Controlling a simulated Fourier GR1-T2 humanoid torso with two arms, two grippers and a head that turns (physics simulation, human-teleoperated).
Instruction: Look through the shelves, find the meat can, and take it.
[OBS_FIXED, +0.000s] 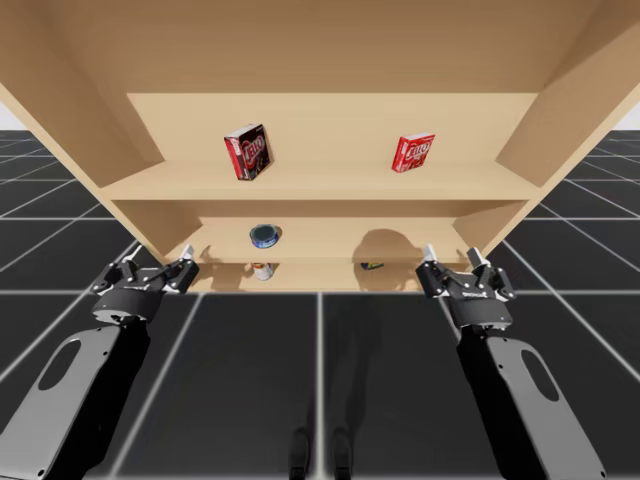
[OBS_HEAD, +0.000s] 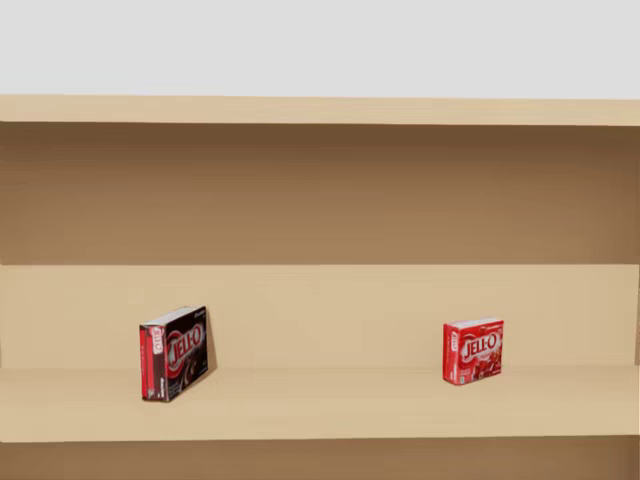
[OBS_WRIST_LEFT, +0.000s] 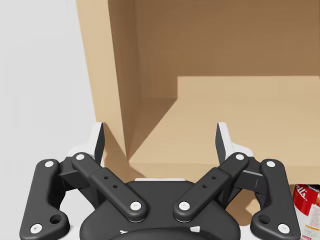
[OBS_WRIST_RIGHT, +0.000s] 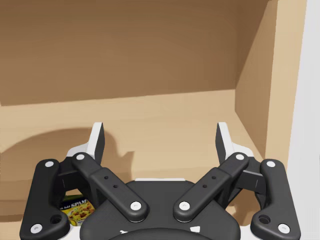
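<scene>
We count two grippers, two boxes and three cans around one wooden shelf unit (OBS_FIXED: 330, 182).

At the far left, our left gripper (OBS_FIXED: 158, 268) hangs in front of the unit's lower left corner. In its wrist view the left gripper (OBS_WRIST_LEFT: 160, 137) has its fingers spread wide with nothing between them.

On the upper shelf stand the two boxes, well apart. The dark red box (OBS_FIXED: 246, 151) is on the left and turned at an angle. In the head view the same dark red box (OBS_HEAD: 174, 352) shows its narrow side.

Below it, on the middle shelf, sits a blue round can (OBS_FIXED: 265, 235). On the level under that is a red-and-white can (OBS_FIXED: 262, 270). The left wrist view catches the red-and-white can (OBS_WRIST_LEFT: 307, 206) beside the gripper, under the shelf board.

Further right on that lowest level is the meat can (OBS_FIXED: 372, 265), blue with a yellow label and half hidden by the board above. In the right wrist view the meat can (OBS_WRIST_RIGHT: 76, 212) sits beside the gripper, partly behind its linkage, and nothing touches it.

The bright red box (OBS_FIXED: 413, 153) stands on the right of the upper shelf; in the head view the bright red box (OBS_HEAD: 473, 351) faces us.

Last, our right gripper (OBS_FIXED: 452, 256) hangs before the lower right corner. In its wrist view the right gripper (OBS_WRIST_RIGHT: 160, 137) is spread wide and empty.
</scene>
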